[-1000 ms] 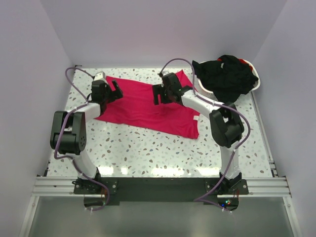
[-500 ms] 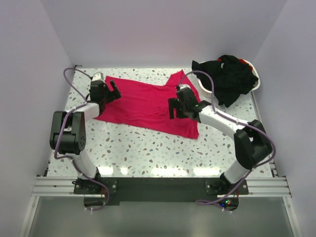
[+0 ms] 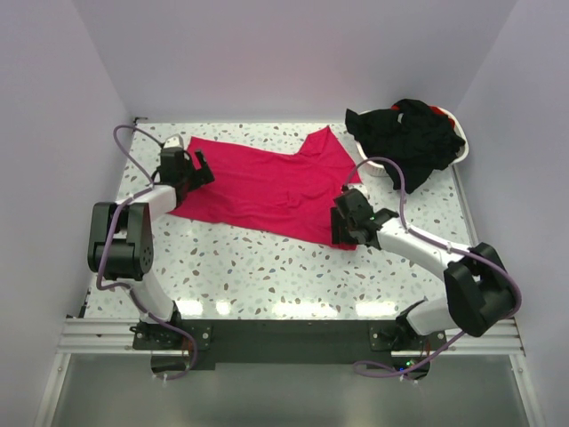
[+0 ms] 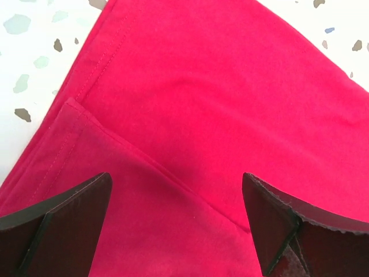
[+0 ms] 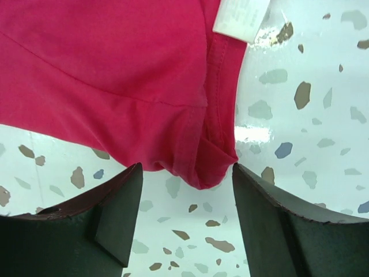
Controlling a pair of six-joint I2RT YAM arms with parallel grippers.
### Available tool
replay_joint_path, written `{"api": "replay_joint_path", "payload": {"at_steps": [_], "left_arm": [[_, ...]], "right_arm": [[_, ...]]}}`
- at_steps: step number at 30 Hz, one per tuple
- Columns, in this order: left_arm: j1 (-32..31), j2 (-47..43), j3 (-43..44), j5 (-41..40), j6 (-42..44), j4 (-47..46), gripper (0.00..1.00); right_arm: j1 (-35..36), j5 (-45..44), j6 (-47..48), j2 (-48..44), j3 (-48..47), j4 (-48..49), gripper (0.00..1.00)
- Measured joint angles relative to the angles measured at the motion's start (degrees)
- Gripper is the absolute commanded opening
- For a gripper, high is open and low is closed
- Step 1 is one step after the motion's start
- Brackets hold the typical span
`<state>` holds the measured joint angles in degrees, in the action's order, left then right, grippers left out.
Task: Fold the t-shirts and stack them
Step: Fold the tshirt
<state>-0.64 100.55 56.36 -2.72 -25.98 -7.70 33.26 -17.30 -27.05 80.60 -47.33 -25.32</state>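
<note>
A pinkish-red t-shirt (image 3: 267, 185) lies spread flat across the far half of the table. My left gripper (image 3: 201, 169) is open and empty over its left end. In the left wrist view the open gripper (image 4: 176, 180) hovers over red fabric (image 4: 219, 98) with a seam and a fold line. My right gripper (image 3: 340, 224) is open and empty at the shirt's near right corner. In the right wrist view the gripper (image 5: 187, 170) straddles the bunched corner (image 5: 202, 164), with a white label (image 5: 241, 17) just beyond. Black t-shirts (image 3: 411, 135) are heaped in the basket.
A white plastic basket (image 3: 460, 153) stands at the far right corner, with black fabric hanging over its rim. The speckled tabletop (image 3: 267, 276) is bare in front of the shirt. Walls close in the left, right and far sides.
My right arm has swung from the shirt's far middle toward the near right corner. My left gripper has shifted slightly toward the far left edge of the shirt.
</note>
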Motion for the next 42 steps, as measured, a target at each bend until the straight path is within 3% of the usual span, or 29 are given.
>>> {"api": "replay_joint_path", "payload": {"at_steps": [18,23,28,42], "left_arm": [[2.9,0.1,0.0,1.0,-0.5,2.4,1.0],[2.9,0.1,0.0,0.9,-0.5,2.7,1.0],[2.9,0.2,0.0,0.4,-0.5,2.7,1.0],[3.2,0.8,0.0,-3.6,-0.4,4.6,1.0]], "right_arm": [[-1.2,-0.9,-0.6,2.7,2.6,0.4,0.42],[-1.7,-0.7,-0.6,3.0,3.0,0.8,0.22],[-2.6,0.2,-0.4,4.4,3.1,1.6,0.1],[-3.5,-1.9,0.6,6.7,-0.6,-3.5,0.11]]}}
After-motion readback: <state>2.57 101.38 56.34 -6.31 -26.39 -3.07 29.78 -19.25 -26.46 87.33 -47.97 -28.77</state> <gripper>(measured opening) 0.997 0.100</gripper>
